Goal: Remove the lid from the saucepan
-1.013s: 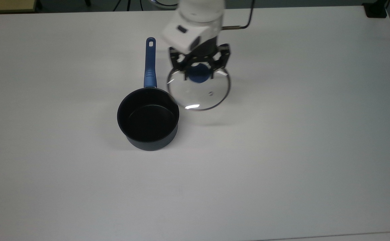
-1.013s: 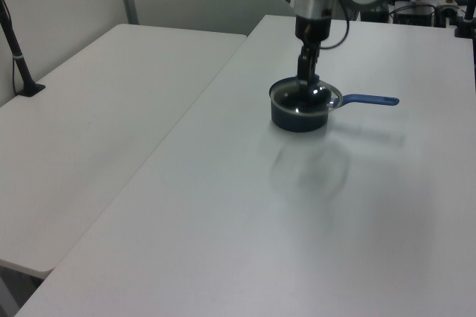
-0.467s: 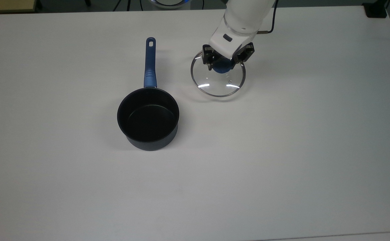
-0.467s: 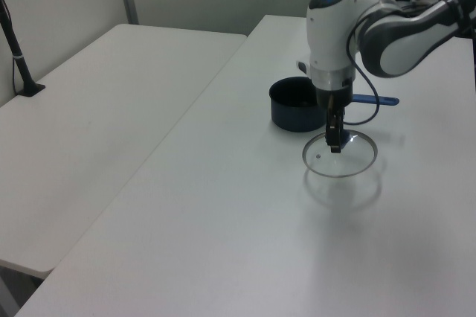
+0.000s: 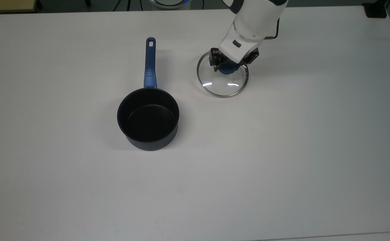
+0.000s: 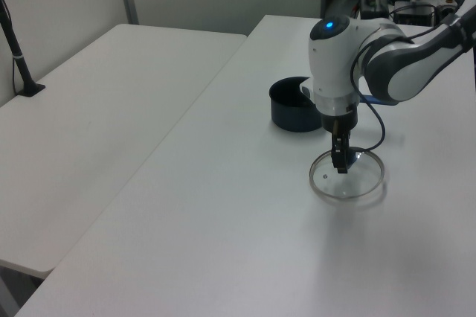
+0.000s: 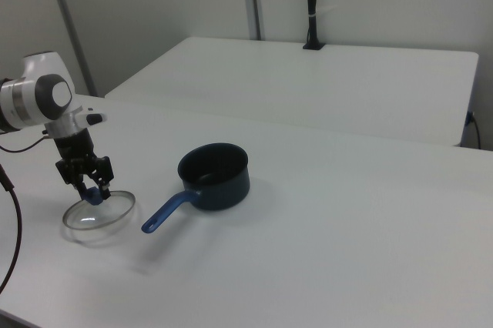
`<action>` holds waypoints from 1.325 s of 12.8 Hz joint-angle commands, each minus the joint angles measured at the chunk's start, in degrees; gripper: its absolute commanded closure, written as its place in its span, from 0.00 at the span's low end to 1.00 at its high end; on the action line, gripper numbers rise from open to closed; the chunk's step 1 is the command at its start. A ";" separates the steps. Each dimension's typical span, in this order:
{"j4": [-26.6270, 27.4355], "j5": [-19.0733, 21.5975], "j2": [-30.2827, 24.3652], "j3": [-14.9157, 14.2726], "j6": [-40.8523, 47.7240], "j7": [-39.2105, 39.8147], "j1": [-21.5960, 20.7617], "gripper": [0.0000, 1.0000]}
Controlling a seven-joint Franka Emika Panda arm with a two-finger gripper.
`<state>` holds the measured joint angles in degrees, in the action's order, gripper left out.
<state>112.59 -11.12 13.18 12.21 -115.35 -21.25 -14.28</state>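
Note:
The saucepan [image 5: 148, 118] stands uncovered on the white table [image 5: 282, 150], dark inside, its blue handle [image 5: 150, 63] pointing toward the top view's upper edge. To the top view's right of it is the lid [image 5: 222, 86], a clear glass disc with a steel rim, low at the tabletop. My gripper [image 5: 230, 66] is shut on the lid's blue knob [image 5: 228, 70]. In the left view the lid [image 6: 349, 184] lies nearer the camera than the saucepan [image 6: 294, 105], under the gripper [image 6: 341, 162]. In the right view the lid [image 7: 104, 214], gripper [image 7: 91, 186] and saucepan [image 7: 216, 174] show from the side.
A black cable [image 5: 275, 31] hangs from the arm near the lid. A black block [image 5: 376, 10] sits at the table's corner in the top view's upper right. A second white table [image 6: 97, 123] adjoins on the left view's left, with a clamped black pole [image 6: 16, 53].
The gripper has carried the lid away from the saucepan to the top view's right and lowered it toward the table. The saucepan has stayed put.

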 commanded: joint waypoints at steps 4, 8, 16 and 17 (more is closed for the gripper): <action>0.70 -3.38 1.49 -0.08 -1.36 -1.69 -0.40 0.42; 0.44 -3.38 1.23 -0.08 -0.49 -1.43 0.13 0.00; -9.12 3.46 -8.26 -1.13 16.09 9.80 7.94 0.00; -10.62 4.52 -9.48 -2.70 17.61 12.43 9.60 0.00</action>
<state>106.08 -9.73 5.60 11.75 -103.09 -15.24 -7.15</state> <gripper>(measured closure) 0.000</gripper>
